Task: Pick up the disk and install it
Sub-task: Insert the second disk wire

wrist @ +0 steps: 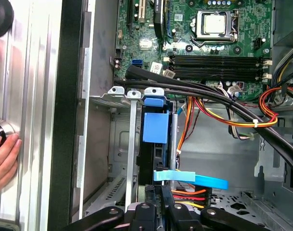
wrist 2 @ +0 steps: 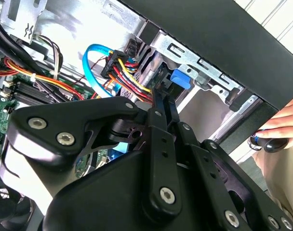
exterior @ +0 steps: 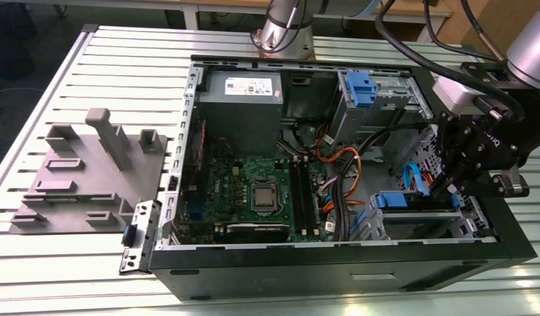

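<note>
Disk (wrist: 155,126) seated edge-on in bay, fingers (wrist: 162,202) at rear edge.

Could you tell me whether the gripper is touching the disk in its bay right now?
Cannot tell. In the first wrist view the gripper meets the disk edge-on, with a blue cable crossing the spot, so neither contact nor gap shows plainly.

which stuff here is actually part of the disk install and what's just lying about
In the job: disk, sitting in the drive cage; gripper right at it.
Lying about: grey fixture block on the table, power supply, motherboard, a person's hand beside the case.
</note>
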{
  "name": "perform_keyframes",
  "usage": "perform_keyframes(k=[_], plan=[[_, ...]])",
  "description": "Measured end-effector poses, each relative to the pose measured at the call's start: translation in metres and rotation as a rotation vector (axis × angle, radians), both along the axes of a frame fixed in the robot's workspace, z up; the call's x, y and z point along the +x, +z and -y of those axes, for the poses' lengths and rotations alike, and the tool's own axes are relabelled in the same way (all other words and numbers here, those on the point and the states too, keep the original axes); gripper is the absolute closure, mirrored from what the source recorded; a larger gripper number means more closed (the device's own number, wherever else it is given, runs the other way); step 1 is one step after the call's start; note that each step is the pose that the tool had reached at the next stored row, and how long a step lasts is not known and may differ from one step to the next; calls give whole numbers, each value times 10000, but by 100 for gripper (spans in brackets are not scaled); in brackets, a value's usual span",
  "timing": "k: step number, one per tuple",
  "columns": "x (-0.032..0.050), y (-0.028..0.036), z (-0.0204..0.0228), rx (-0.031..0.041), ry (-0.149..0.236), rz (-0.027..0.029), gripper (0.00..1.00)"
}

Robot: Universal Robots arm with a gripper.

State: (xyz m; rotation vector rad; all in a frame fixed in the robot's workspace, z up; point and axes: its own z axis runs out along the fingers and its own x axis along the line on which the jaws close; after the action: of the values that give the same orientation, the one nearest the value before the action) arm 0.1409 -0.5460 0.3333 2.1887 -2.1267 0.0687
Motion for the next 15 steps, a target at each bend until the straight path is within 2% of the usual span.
perform_keyframes(k=[7,15], plan=[[4,0,0,-1,-390,0,84],[38,3,0,-2,-521,0,84]])
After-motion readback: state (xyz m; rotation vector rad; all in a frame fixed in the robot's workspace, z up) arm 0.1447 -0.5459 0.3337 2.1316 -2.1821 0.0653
